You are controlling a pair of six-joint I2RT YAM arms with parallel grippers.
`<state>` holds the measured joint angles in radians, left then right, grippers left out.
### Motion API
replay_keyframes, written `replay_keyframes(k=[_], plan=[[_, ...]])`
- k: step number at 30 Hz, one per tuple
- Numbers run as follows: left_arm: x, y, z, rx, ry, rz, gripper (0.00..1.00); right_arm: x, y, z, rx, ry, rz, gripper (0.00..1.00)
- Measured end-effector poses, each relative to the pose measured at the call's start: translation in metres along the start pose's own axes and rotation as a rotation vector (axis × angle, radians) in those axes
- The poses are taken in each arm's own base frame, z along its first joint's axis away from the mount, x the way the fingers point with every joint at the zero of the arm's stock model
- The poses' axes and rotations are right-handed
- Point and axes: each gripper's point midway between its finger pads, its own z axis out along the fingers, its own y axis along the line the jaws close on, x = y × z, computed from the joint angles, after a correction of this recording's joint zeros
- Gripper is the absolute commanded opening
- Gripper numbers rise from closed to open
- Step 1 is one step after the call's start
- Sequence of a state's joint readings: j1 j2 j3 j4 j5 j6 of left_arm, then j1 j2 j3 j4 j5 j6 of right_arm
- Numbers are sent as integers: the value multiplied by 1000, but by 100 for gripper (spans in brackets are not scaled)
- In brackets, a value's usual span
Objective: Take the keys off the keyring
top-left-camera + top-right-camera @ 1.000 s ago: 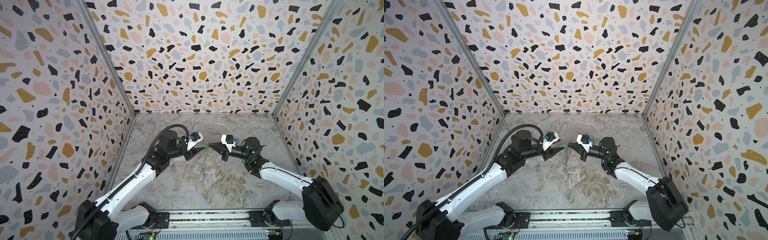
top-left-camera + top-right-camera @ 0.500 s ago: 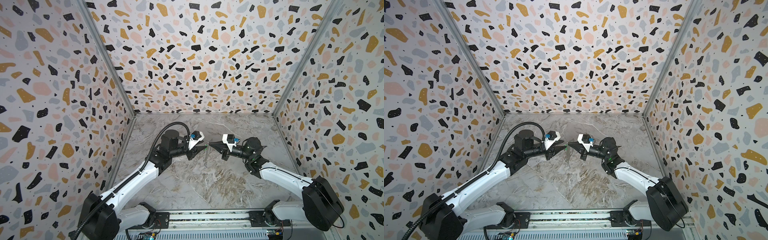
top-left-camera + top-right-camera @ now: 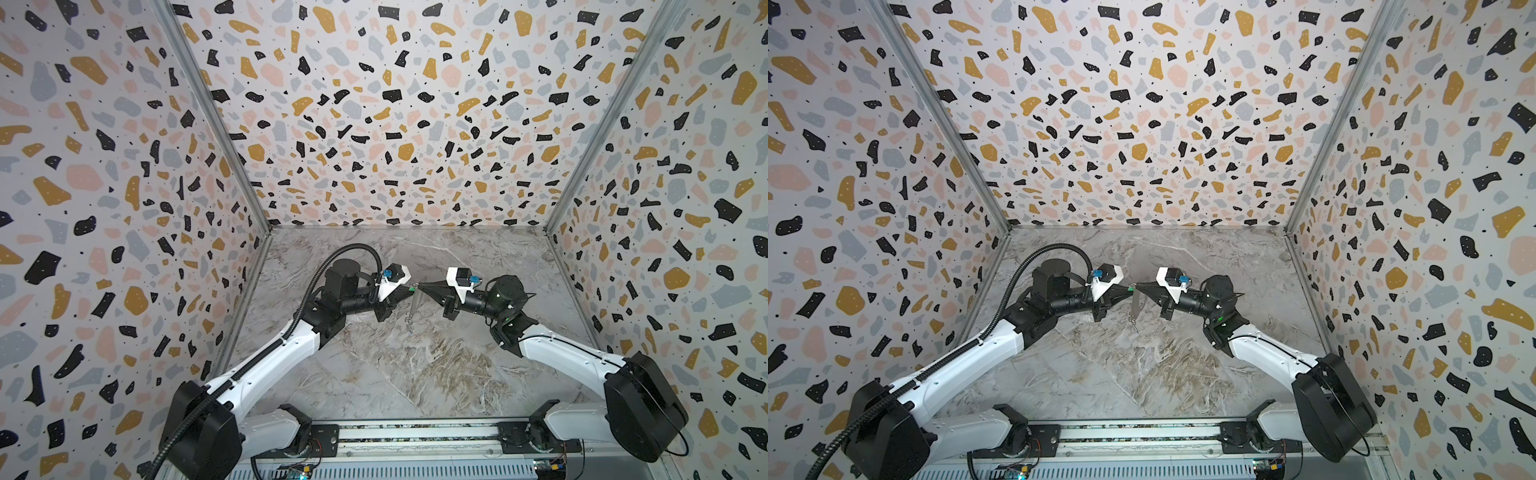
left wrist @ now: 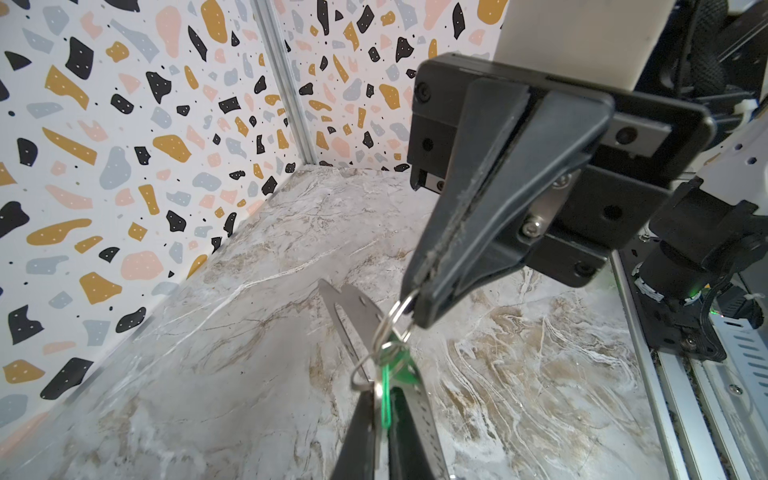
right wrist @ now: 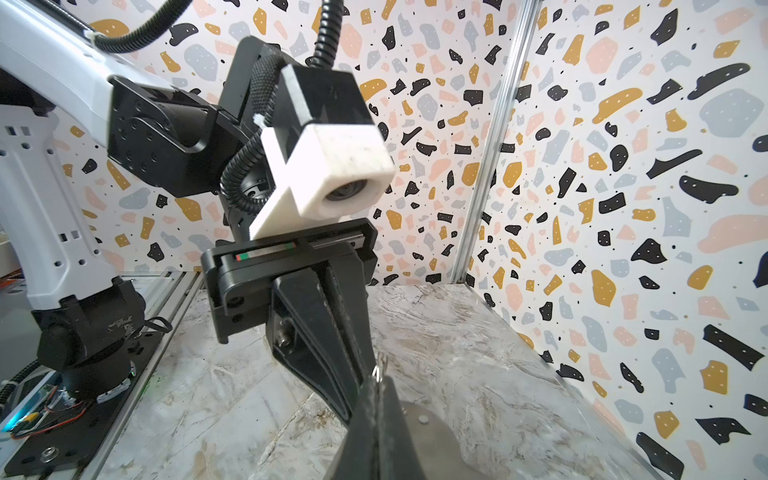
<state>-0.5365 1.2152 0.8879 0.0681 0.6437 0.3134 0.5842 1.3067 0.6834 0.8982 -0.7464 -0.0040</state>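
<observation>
Keyring (image 3: pixel 412 307) hangs in the air where the two arms meet tip to tip. Its long side points down at the table (image 3: pixel 415 374). The right gripper (image 4: pixel 415 305) pinches it by a thin wire ring (image 4: pixel 395 318) at the top. The left gripper (image 4: pixel 384 395) is squeezed tight on the green key (image 4: pixel 401 369), right at its tips. The key sits between both grippers, so I think the left arm must pull sideways, away from the right one.

We see the keyring (image 3: pixel 411 308), a flat pale slotted plate, hanging nearly upright, clear of the tabletop (image 3: pixel 374 374). At its upper end a wire ring (image 4: pixel 386 320) carries the green key (image 4: pixel 402 370).
</observation>
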Motion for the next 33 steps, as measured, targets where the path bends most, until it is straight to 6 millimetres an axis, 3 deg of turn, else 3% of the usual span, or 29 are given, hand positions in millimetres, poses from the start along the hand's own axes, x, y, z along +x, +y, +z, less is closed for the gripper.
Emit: replay_keyframes(k=[5,27,28,31,33], plan=[[-2,-2,0,10,-8,14,0,-2,0,-1,4,-12,-1,0],[5,-9,11,101,28,20,0,-1,-4,-4,46,-56,25,0],[5,-9,11,103,30,21,4,-1,-4,-4,45,-58,26,0],[6,-9,11,105,41,31,31,0,-3,-5,46,-60,27,0],[8,-8,9,94,60,34,37,-1,-3,-5,45,-64,25,0]])
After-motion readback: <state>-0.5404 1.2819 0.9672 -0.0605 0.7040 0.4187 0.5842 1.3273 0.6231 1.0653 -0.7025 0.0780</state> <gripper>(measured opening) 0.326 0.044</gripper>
